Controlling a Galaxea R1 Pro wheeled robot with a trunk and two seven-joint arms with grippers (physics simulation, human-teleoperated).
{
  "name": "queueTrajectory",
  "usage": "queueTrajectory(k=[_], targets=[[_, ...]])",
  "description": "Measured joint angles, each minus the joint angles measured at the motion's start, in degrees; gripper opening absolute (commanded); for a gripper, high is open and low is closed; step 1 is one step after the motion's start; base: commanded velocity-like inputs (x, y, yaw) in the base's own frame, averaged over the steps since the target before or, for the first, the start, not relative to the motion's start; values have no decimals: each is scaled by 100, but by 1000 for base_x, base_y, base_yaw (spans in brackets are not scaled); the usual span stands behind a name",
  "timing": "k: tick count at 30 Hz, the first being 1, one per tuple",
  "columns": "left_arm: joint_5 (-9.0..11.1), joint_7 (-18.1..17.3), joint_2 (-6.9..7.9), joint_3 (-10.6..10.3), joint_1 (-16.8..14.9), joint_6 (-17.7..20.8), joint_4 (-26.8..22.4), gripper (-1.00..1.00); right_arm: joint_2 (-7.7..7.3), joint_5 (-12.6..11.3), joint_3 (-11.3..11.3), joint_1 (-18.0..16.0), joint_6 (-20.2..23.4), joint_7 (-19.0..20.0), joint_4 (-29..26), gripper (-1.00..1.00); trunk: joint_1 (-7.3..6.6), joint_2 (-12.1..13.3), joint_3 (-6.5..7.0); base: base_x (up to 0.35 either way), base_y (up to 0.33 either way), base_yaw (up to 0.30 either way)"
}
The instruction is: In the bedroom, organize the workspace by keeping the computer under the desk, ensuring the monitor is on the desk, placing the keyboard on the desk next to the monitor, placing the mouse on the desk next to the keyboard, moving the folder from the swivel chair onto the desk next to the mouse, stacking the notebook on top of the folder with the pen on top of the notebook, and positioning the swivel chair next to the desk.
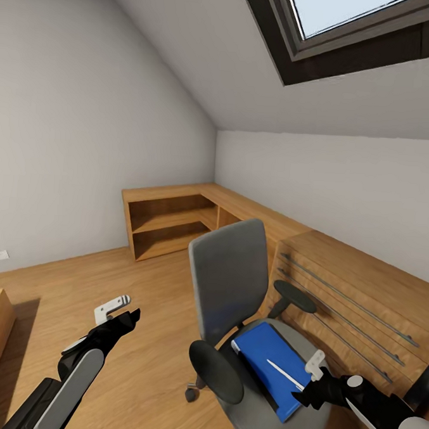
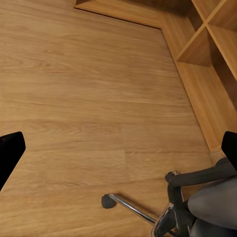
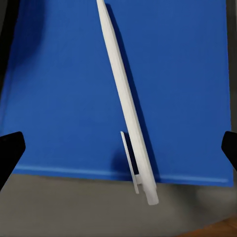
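Pen under my right gripper [image 1: 317,381], spread open over the chair seat.
Pen [image 3: 126,98] lies on the folder [image 1: 272,367] on the chair [image 1: 229,279], long axis running away from me between the fingers; left gripper [image 1: 116,313], open too, hangs farther off over floor [image 2: 89,98].

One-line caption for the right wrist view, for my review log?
Open right gripper poised above a white pen lying on the blue folder on the chair seat.
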Motion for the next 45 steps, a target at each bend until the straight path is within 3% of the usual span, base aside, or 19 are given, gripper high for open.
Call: queueTrajectory(k=[17,45], targets=[[-4,2,-1,0,0,0,-2,100,-7,0,0,0,0,0,0,100,373,-681,-305,0,0,0],[0,0,-1,0,0,0,0,100,-9,0,0,0,0,0,0,100,374,-682,-305,0,0,0]])
